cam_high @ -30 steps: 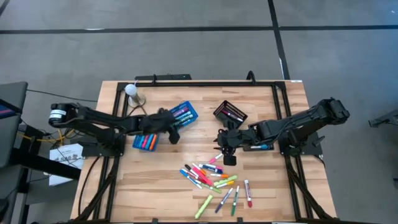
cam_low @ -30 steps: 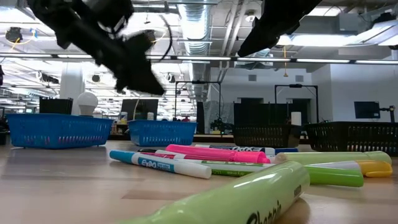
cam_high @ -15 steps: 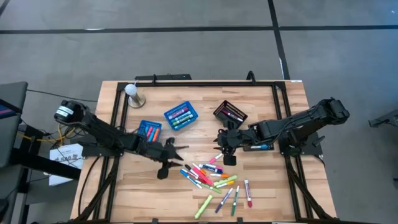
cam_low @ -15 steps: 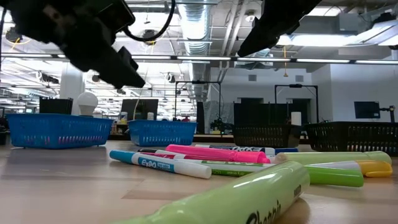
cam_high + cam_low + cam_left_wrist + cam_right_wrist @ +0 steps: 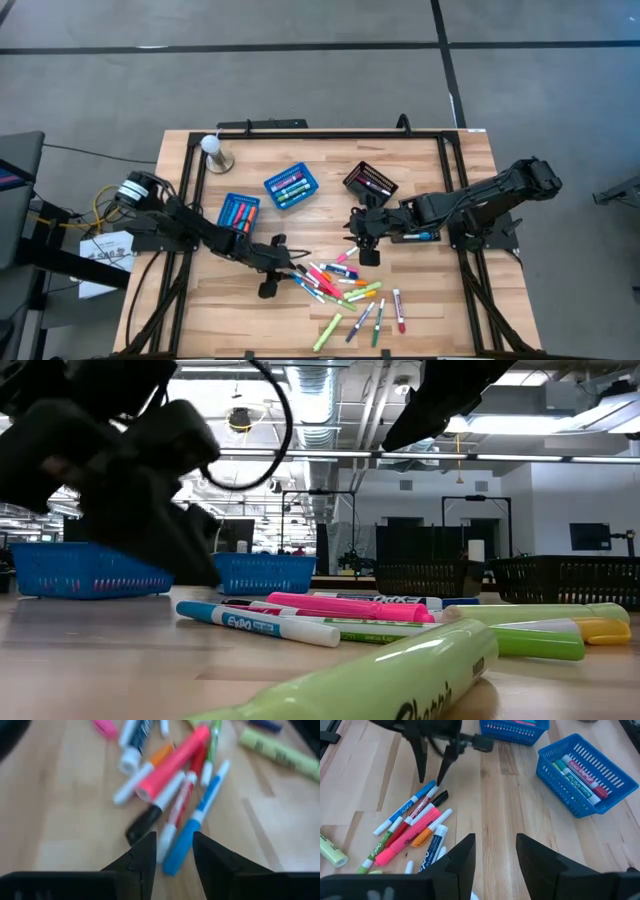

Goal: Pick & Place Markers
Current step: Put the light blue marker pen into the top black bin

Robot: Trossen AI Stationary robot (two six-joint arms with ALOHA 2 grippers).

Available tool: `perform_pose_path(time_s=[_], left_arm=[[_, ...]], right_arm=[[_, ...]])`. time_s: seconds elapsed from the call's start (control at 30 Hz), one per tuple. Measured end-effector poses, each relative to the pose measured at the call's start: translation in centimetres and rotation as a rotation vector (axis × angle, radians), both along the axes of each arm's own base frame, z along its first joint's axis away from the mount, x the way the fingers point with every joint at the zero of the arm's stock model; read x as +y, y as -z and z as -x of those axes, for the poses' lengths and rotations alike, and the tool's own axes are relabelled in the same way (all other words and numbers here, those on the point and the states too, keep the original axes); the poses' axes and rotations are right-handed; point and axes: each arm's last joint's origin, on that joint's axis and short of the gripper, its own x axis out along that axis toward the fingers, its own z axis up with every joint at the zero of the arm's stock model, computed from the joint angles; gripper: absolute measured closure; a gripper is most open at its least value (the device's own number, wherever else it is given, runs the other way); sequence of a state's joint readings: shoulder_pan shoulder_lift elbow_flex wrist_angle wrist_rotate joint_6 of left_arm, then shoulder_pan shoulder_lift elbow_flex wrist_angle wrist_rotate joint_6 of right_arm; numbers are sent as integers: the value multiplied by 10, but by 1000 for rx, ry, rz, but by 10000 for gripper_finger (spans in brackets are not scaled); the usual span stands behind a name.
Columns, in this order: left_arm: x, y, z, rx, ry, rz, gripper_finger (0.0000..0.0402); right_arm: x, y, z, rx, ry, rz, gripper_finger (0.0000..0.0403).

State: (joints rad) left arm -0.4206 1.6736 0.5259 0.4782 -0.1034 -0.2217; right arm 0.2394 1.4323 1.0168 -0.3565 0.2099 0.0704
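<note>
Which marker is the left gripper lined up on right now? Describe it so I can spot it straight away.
Find the loose pile of markers on the wooden table, in front of the two blue baskets. At the pile's edge nearest the left gripper, whose fingers are open, lies a white-barrelled marker with a blue cap. A black-capped marker lies just beside it.

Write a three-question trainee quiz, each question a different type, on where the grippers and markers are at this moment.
1. True or false: the left gripper is open above the loose markers.
2. Multiple choice: the right gripper holds A) a pink marker, B) nothing, C) a basket.
3. Fill in: the markers already sorted lie in two ____ plastic baskets and two black mesh baskets.

Key: 1 true; 2 B; 3 blue.
</note>
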Motion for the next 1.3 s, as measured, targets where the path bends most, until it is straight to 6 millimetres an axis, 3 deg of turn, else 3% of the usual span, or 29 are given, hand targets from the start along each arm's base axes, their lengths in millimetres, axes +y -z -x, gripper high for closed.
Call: perform_pose_path(time_s=[0.17,0.47,1.13,1.3], left_arm=[[-8,15,3,38,23,-26,284],[-9,16,3,34,25,-33,287],[-10,12,1,3,32,-10,391],[-10,5,3,-12,32,-8,395]], right_arm=[[0,0,0,1,0,0,272],[0,0,0,0,0,0,272],[0,0,0,1,0,0,272],[0,0,0,1,0,0,272]])
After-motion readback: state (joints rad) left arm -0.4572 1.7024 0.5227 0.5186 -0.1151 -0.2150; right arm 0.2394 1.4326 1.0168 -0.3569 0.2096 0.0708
